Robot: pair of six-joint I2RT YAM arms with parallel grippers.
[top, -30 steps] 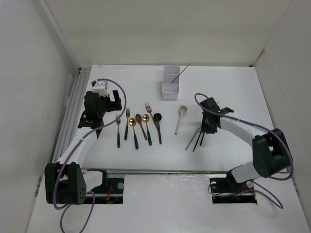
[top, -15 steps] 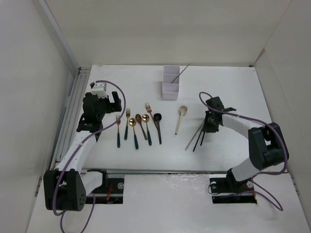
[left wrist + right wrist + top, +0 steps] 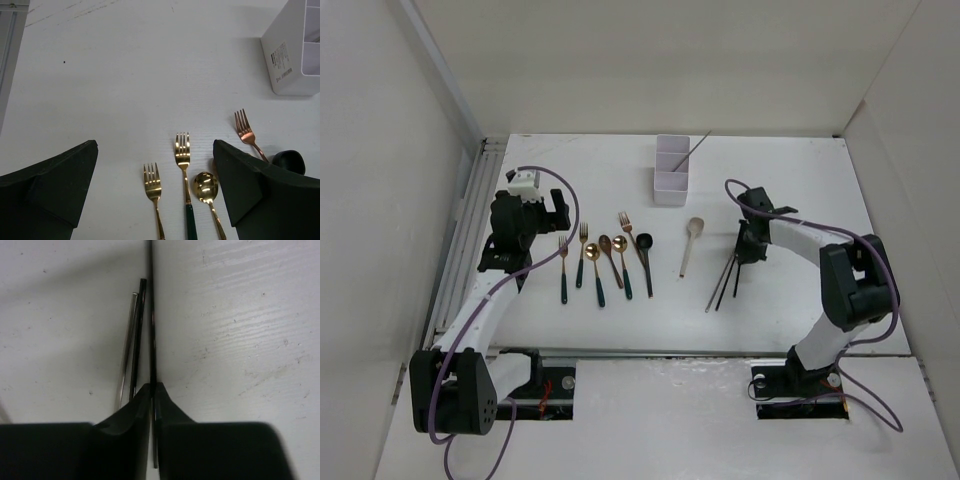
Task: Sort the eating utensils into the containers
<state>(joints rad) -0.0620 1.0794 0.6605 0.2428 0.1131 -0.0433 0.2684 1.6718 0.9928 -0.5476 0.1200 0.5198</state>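
Now my right gripper (image 3: pixel 152 390) pinches one dark chopstick (image 3: pixel 151 315), other chopsticks (image 3: pixel 138 335) lying beside it on the table (image 3: pixel 800 180), so it can go to the organizer (image 3: pixel 671 190); my left gripper (image 3: pixel 155 145) hangs wide open.

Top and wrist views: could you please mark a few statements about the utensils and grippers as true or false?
1. The right gripper is closed on a thin dark chopstick. True.
2. The left gripper holds a gold fork. False: its jaws stand open and empty above the gold-headed forks.
3. The white three-compartment plastic organizer is empty. False: one thin grey stick leans in it.
4. The pale spoon lies on the white table, outside the organizer. True.
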